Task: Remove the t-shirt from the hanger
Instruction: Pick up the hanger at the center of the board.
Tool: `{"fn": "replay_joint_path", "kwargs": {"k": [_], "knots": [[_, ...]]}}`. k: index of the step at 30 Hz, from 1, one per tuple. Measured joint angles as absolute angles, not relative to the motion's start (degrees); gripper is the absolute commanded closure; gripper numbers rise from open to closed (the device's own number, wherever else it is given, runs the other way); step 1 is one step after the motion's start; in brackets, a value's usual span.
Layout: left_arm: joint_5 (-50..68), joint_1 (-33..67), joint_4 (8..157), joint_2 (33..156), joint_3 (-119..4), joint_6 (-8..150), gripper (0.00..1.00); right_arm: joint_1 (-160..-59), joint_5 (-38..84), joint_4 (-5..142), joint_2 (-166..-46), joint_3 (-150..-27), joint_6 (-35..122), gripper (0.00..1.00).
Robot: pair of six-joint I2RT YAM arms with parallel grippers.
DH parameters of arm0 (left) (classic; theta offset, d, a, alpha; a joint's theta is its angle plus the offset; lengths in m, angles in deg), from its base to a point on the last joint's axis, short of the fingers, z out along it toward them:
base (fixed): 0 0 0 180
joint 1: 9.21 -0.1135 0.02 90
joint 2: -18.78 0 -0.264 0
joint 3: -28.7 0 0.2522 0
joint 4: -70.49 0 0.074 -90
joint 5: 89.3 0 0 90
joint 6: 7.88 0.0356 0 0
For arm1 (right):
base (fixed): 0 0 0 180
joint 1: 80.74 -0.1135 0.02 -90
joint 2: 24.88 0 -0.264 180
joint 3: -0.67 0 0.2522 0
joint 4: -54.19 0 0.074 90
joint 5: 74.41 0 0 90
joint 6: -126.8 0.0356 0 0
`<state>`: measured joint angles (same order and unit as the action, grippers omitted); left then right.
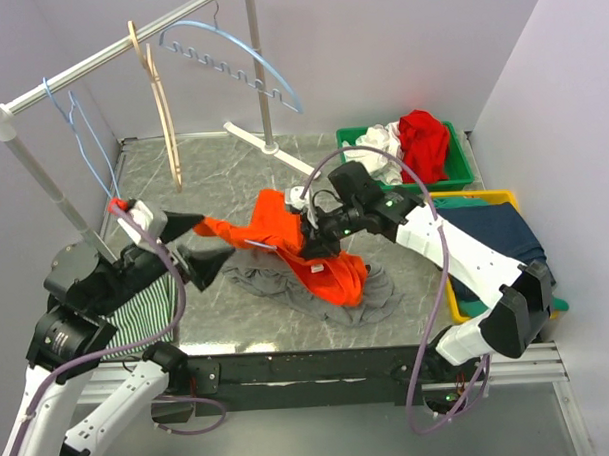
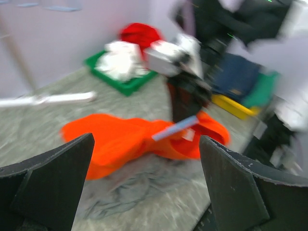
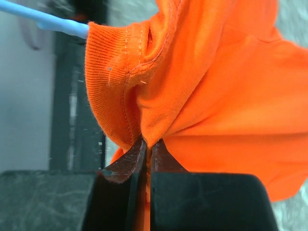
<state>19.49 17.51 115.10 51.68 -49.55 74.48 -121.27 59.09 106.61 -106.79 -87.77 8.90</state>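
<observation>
On the table (image 1: 212, 161), with the orange t-shirt (image 1: 331, 272) bunched on a grey garment (image 1: 387, 295), the right pincer (image 3: 148, 144) pinched only a thin collar fold, so a pull could slip or drag the blue hanger (image 3: 43, 20) along, since the left pincer (image 1: 217, 237) hung spread, holding nothing.

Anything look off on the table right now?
The orange t-shirt lies bunched over a crumpled grey garment on the table, its blue hanger inside, one end poking out. The right gripper pinches its edge; the left gripper hangs open.
</observation>
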Motion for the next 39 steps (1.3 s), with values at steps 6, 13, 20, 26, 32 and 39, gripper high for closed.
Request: {"fn": "replay_joint_path", "kwargs": {"k": [6,13,20,26,32,39], "knots": [[37.7,17.5,115.9,51.3,-48.9,78.3,0.03,-119.2,67.9,112.1,-106.8,-93.4,4.6,1.0],[49.1,17.5,114.2,51.7,-47.0,79.5,0.01,-118.7,72.3,117.3,-108.4,-95.5,1.3,1.0],[52.9,17.5,101.8,54.5,-42.6,75.7,0.04,-118.8,74.5,119.1,-109.8,-95.5,0.5,1.0],[53.3,17.5,96.5,57.3,-42.1,73.6,0.05,-119.3,75.1,119.0,-109.8,-95.5,0.5,1.0],[52.2,18.7,94.9,60.0,-42.9,72.4,0.21,-121.8,75.1,118.5,-111.0,-95.5,1.2,1.0],[46.7,25.0,96.5,63.0,-45.5,73.1,0.34,-122.3,75.0,112.7,-111.3,-95.0,5.3,1.0]]}}
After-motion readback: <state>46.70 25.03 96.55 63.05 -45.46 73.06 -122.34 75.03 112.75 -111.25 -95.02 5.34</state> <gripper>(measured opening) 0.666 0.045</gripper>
